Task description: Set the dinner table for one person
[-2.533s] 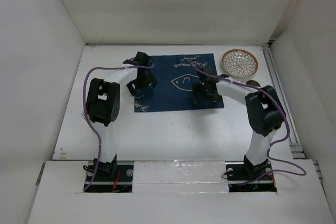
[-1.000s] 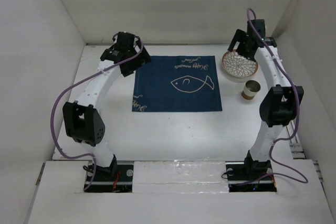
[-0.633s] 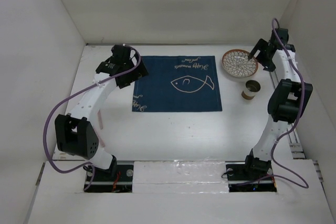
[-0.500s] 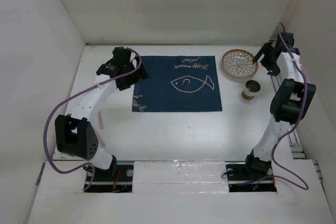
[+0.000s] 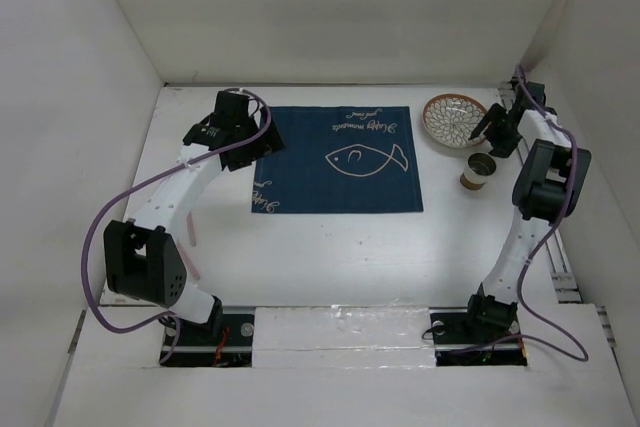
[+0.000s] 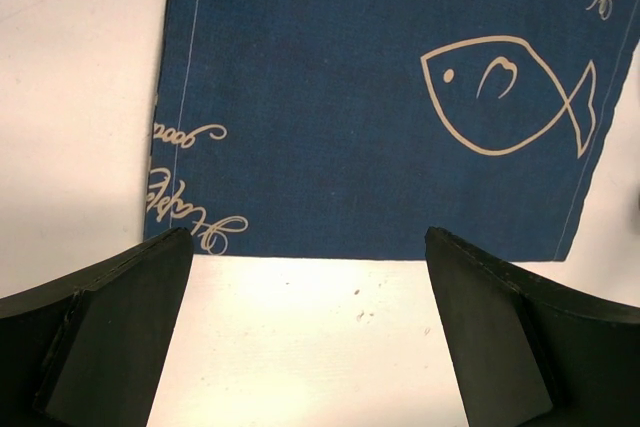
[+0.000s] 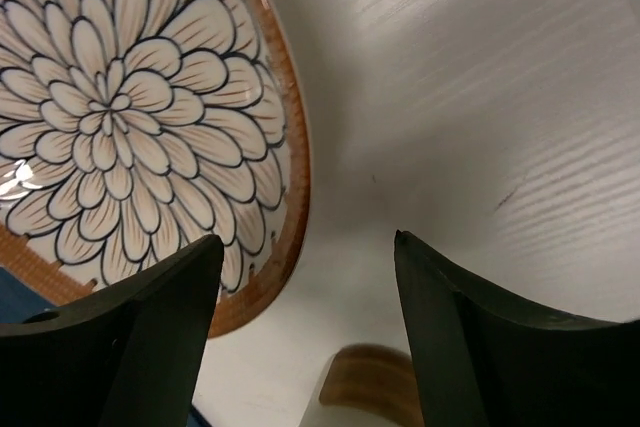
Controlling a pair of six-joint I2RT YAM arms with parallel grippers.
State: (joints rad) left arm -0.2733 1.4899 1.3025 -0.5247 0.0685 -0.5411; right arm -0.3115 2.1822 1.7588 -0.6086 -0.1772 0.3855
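On the white dinner table (image 5: 330, 247) lies a navy placemat (image 5: 338, 160) with a fish drawn on it. To the mat's right, at the far end, sits a flower-patterned plate (image 5: 455, 122) with a brown rim, and a small cup (image 5: 479, 170) stands just in front of it. My right gripper (image 5: 487, 130) is low at the plate's right edge, open. In the right wrist view the plate's rim (image 7: 290, 197) lies between the fingers of the right gripper (image 7: 308, 247), and the cup (image 7: 365, 387) shows below them. My left gripper (image 5: 243, 144) hovers open and holds nothing over the mat's far left corner; the left wrist view shows the mat (image 6: 380, 97) and the bare table (image 6: 300, 347) beneath it.
White walls close in the table on the left, back and right. A rail (image 5: 540, 237) runs along the table's right edge beside the right arm. Purple cables loop off both arms.
Both arms have lifted off the placemat and the right one has swung outward. Within the last second the right gripper has come round from behind the plate to its right rim, its jaws narrowing. The left arm has hardly shifted.
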